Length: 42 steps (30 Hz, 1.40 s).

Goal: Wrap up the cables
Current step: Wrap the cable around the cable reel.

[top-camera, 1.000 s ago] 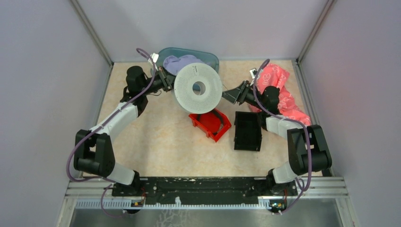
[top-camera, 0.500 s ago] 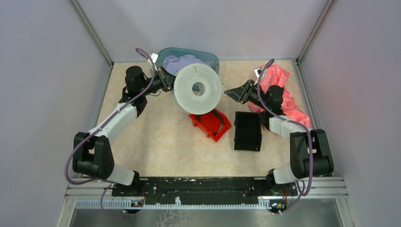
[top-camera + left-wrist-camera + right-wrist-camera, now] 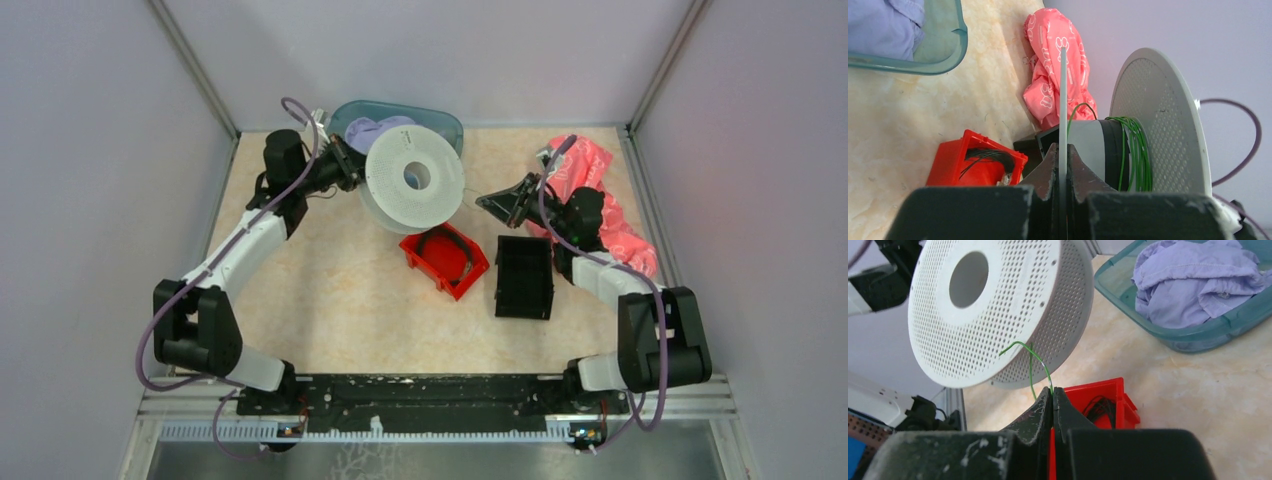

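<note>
Top view, left end effector (image 3: pixel 350 166): upper left of centre, clamped on the rim of the white spool (image 3: pixel 400 205), which hangs tilted above the surface (image 3: pixel 340 290).
Top view, right end effector (image 3: pixel 492 203): just right of the spool and apart from it, fingers drawn together. The cable is too fine to make out here.
Top view, bins: red bin (image 3: pixel 445 262) just below the spool, black bin (image 3: pixel 524 277) to its right.
Top view, back edge: teal tub (image 3: pixel 447 124) with a lavender cloth (image 3: pixel 385 128) behind the spool, and a pink cloth (image 3: pixel 590 165) at upper right.
Left wrist view, grip: both fingers pinch the spool's near flange, seen edge-on at centre frame.
Left wrist view, green cable (image 3: pixel 1130 150): several turns lie on the spool's core against the far perforated flange. A loose loop rises to their left.
Left wrist view, red bin: lower left, holding black strands (image 3: pixel 988 156).
Right wrist view, grip: fingers narrowed onto the green cable at bottom centre. The strand arcs up beside the spool's lower rim.
Right wrist view, tub: upper right, with the lavender cloth inside.
Writing: white print on the pink cloth, its shapes not readable as words.
</note>
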### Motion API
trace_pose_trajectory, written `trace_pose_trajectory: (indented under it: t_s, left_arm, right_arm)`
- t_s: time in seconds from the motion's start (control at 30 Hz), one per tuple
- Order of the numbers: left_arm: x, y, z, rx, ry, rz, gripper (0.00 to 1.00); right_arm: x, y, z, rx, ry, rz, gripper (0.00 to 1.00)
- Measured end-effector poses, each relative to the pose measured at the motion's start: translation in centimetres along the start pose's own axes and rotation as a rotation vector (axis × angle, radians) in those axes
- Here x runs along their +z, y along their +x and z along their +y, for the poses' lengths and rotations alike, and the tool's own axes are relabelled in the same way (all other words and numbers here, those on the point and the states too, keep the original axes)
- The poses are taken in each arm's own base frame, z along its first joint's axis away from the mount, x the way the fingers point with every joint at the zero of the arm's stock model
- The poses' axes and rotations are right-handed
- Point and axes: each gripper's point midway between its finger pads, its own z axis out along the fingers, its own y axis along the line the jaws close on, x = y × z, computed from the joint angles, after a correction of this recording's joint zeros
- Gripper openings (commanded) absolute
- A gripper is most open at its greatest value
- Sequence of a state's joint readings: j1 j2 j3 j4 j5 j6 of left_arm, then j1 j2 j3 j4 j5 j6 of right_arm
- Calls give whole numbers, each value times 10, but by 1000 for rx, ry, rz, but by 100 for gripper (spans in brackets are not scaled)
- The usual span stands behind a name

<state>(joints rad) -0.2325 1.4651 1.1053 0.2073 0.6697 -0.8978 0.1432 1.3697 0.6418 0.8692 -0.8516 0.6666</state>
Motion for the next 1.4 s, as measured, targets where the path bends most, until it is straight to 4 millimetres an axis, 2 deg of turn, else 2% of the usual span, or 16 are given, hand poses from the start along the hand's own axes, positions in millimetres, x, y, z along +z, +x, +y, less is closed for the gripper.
trace_pose_trajectory:
  t_s: [0.2,0.5,0.83,1.4]
  left_arm:
    - [7,-1,10,-85,-55,16,0]
    - [11,6,32,-176,-121,38,0]
    - [16,10,31,-284,-107,59,0]
    - [27,6,47,-439,-102,43,0]
  right_arm:
    - [5,24,19,-94,-87,65,0]
    - [30,58,58,-195,-200,153,0]
    - [51,63,67,-321,-156,164,0]
    - [81,52,74,-583,50,195,1]
